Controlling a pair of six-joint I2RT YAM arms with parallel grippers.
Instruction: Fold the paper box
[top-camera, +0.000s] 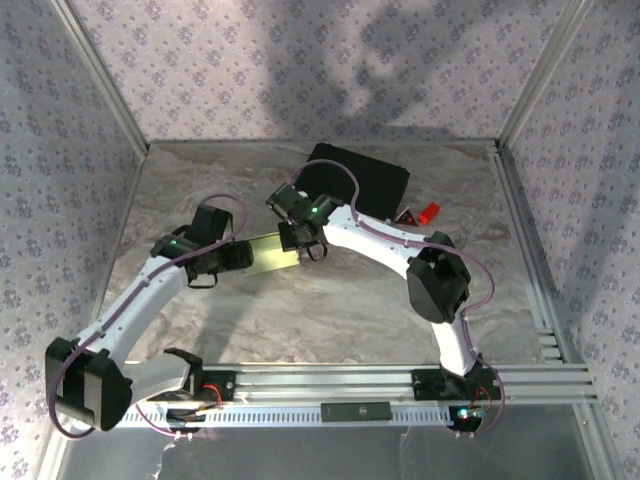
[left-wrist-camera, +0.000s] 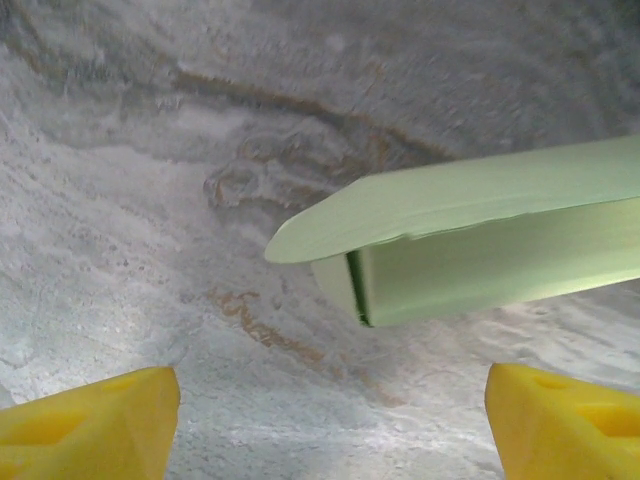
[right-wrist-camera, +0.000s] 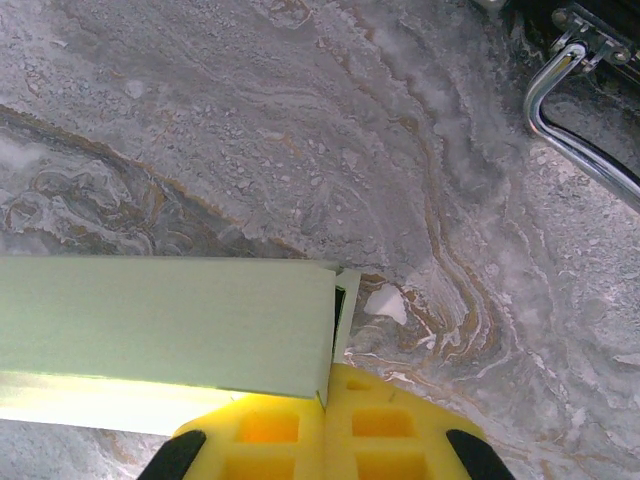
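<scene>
The paper box (top-camera: 272, 252) is pale green card, partly folded, held above the marble table top between my two grippers. In the right wrist view its end (right-wrist-camera: 170, 325) reaches to my right gripper (right-wrist-camera: 328, 405), whose yellow pads are shut together on the box's edge at the corner. My right gripper (top-camera: 303, 240) sits at the box's right end in the top view. In the left wrist view the box (left-wrist-camera: 470, 235) hangs ahead to the upper right with a rounded flap over its open end. My left gripper (left-wrist-camera: 330, 430) stands open, fingertips (left-wrist-camera: 90, 425) wide apart, nothing between them.
A black hard case (top-camera: 362, 178) lies behind the right gripper, its metal handle (right-wrist-camera: 572, 118) at the right wrist view's top right. A small red object (top-camera: 428, 212) sits to its right. Patterned walls enclose the table; a metal rail (top-camera: 400, 380) runs along the near edge.
</scene>
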